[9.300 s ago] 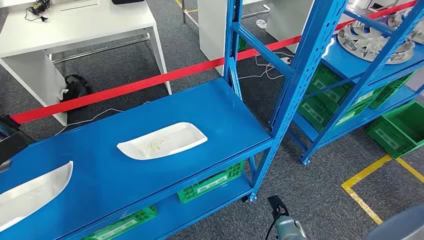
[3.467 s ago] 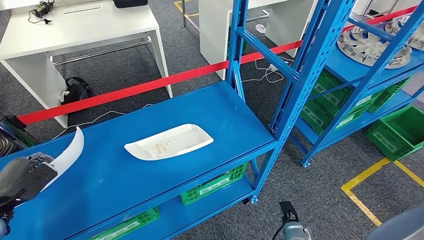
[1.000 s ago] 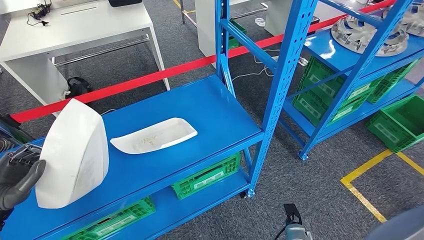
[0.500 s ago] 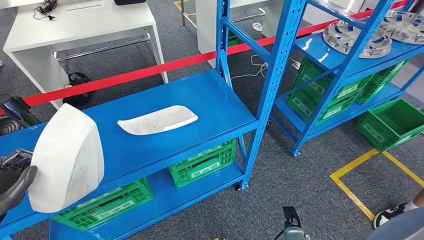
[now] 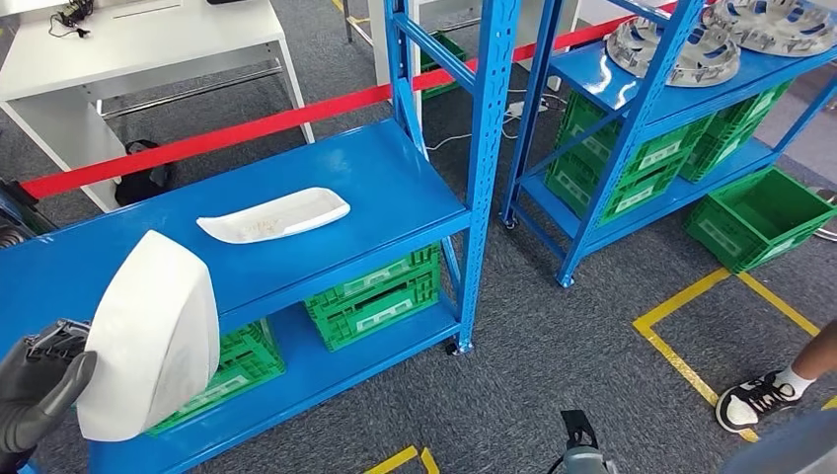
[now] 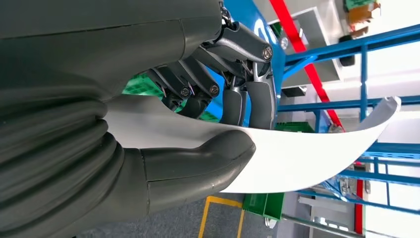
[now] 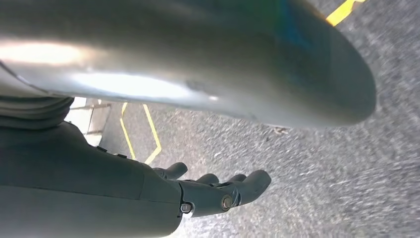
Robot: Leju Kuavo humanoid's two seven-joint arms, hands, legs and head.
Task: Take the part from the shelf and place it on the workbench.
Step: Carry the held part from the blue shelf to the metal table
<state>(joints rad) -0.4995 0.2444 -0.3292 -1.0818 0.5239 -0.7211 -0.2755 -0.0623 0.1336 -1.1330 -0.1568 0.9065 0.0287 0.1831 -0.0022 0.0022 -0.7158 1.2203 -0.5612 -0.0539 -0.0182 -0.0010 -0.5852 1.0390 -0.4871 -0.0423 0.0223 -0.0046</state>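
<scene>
The left hand (image 5: 35,390) is cut off by the lower-left corner of the head view, and the held part hides most of its fingers; the left wrist view shows the thick grey thumb (image 6: 198,161) pressed on one face of the part and the dark fingers on the other, so the grasp is closed on it. The white part (image 5: 150,334) is a smooth, curved moulded shell with rounded corners, held clear in front of the blue shelf (image 5: 375,178); its far edge tapers to a thin upturned lip in the left wrist view. A second white part (image 5: 273,214), shallow and elongated, lies flat on the shelf's upper deck. The right hand (image 7: 218,191) hangs over grey carpet with its fingers extended, slightly apart, holding nothing. Green slotted crates (image 5: 375,296) sit on the shelf's lower deck, partly hidden beneath the upper deck.
</scene>
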